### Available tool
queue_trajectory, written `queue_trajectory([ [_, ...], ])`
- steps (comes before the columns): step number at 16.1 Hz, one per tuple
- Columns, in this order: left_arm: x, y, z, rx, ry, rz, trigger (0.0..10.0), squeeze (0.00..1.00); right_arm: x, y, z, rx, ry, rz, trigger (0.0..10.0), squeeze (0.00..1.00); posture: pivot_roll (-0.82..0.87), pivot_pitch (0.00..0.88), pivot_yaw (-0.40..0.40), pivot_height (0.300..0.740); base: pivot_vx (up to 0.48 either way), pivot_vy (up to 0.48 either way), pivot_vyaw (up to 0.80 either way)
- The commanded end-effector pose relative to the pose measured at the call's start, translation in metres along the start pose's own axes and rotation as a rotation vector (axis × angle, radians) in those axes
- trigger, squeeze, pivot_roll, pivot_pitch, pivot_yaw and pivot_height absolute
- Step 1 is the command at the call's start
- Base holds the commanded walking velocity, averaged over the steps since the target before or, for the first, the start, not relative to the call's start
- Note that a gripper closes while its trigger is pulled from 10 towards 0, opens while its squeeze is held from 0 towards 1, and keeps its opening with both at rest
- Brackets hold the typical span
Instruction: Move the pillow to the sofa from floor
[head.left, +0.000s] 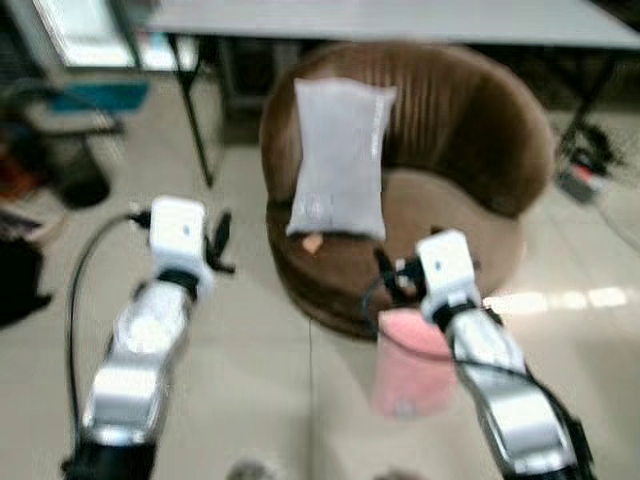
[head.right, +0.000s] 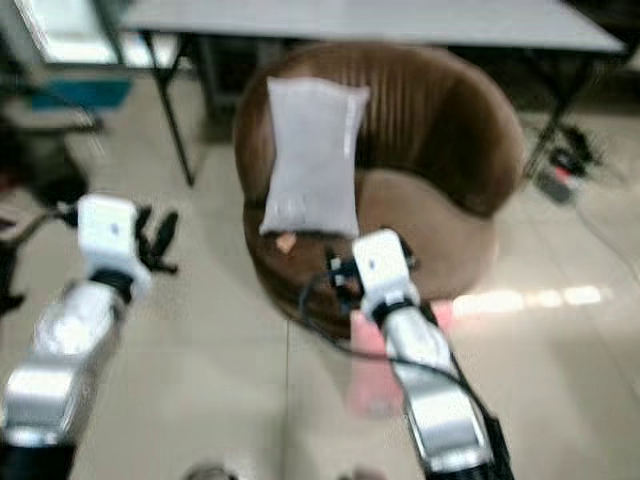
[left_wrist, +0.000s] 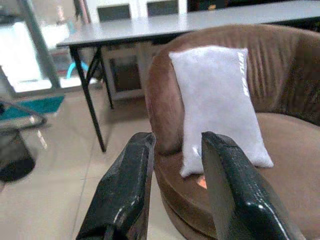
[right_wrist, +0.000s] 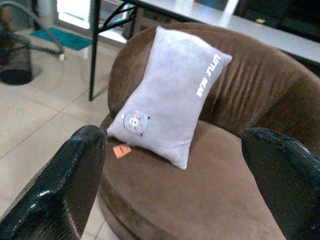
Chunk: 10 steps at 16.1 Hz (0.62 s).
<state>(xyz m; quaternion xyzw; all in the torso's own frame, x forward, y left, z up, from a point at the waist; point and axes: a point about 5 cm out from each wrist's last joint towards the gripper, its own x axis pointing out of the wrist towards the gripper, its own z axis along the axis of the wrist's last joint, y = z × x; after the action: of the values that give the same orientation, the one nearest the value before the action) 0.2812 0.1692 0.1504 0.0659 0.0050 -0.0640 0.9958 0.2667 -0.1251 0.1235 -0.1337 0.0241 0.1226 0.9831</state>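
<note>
A pink pillow (head.left: 405, 385) lies on the tiled floor just in front of the round brown sofa (head.left: 470, 150), partly hidden by my right arm. A light grey pillow (head.left: 340, 155) with a small bear print leans upright against the sofa's back on the left side of the seat. My right gripper (head.left: 390, 275) hovers above the pink pillow by the sofa's front edge. The right wrist view has its fingers (right_wrist: 75, 175) spread wide and empty. My left gripper (head.left: 218, 245) is raised over bare floor left of the sofa, its fingers (left_wrist: 130, 195) a little apart and holding nothing.
A grey table (head.left: 400, 20) stands behind the sofa, one black leg (head.left: 195, 110) close to the sofa's left side. A dark bin (head.left: 75, 170) and clutter sit at the far left. Cables and a power strip (head.left: 580, 180) lie at the right.
</note>
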Motion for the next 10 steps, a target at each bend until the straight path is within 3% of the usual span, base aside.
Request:
queue_trajectory([
  [1, -0.0002, -0.0001, 0.0028, 0.014, -0.01, -0.005, 10.0, 0.0, 0.001, -0.0025, 0.0023, 0.0, -0.01, -0.005, 10.0, 0.0, -0.01, 0.054, -0.001, 0.74, 0.0, -0.48, 0.8],
  [10, 0.0022, 0.0, 0.0037, 0.022, -0.017, -0.002, 10.0, 0.0, 0.0024, -0.0012, 0.0006, 0.017, -0.011, 0.007, 10.0, 0.0, 0.0, 0.031, -0.002, 0.74, 0.0, -0.48, 0.8],
])
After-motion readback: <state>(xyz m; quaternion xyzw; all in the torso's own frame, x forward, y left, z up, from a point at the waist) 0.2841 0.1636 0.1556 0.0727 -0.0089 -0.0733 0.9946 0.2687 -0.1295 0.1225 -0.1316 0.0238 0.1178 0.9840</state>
